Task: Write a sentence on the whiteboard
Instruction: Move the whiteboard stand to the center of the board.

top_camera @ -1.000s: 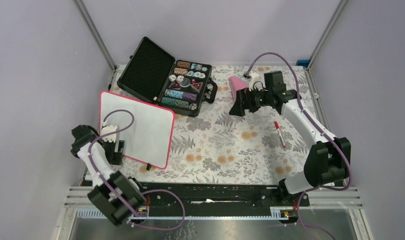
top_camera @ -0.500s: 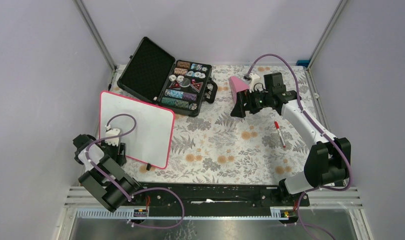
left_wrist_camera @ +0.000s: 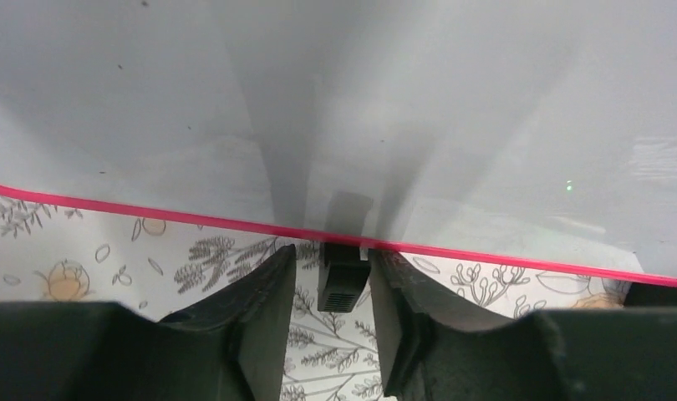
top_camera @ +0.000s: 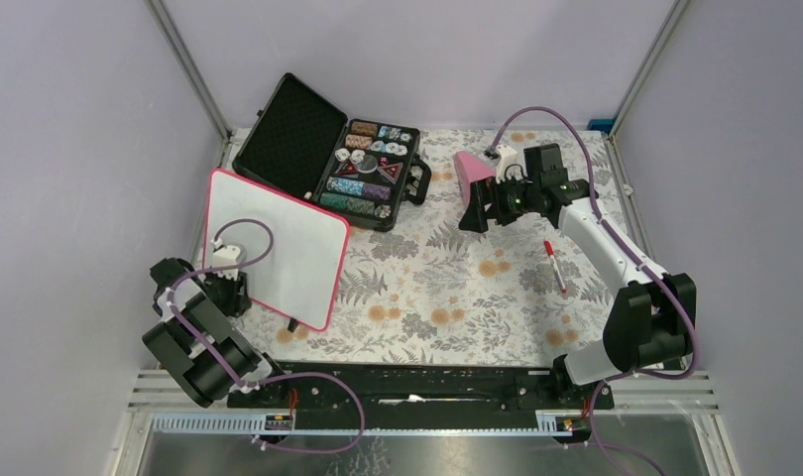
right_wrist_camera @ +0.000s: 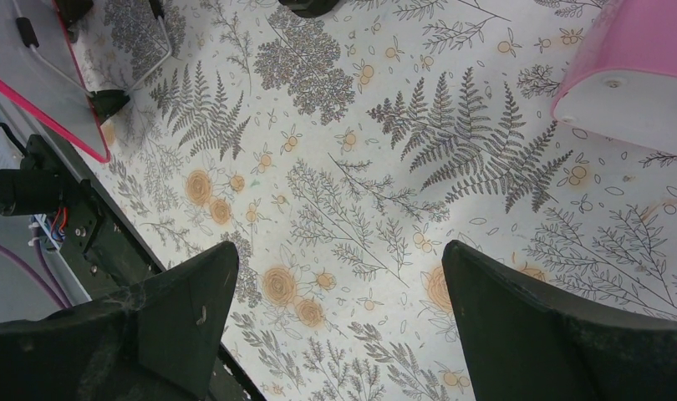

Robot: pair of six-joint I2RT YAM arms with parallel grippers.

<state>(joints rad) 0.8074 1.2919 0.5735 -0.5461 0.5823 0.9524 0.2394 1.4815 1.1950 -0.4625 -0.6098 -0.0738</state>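
The whiteboard [top_camera: 298,248] sits on the left side of the bench [top_camera: 427,288], pink-red rim all round. Its far corner is just beside the open black case [top_camera: 288,129], and one small black foot [top_camera: 293,325] pokes out at the near edge. Its face looks plain white from above and from the left wrist cam, so there's no writing on it I can read. The left claw [top_camera: 229,293] is right at the board's near-left edge. In the wrist view the left claw [left_wrist_camera: 330,276] has its two fingers almost together with a black foot [left_wrist_camera: 343,276] between them, right under the rim. Honestly I can't tell if it's actually pinching it. The case holds rows of colourful poker chips [top_camera: 363,178], with print too small to make out. Further right a pink block [top_camera: 472,169] stands on the floral cloth. The right claw [top_camera: 474,208] hangs just in front of it, and its own cam shows that claw [right_wrist_camera: 339,259] spread wide with nothing in it. A red marker [top_camera: 554,263] lies on the bench to its right, well apart from the board.
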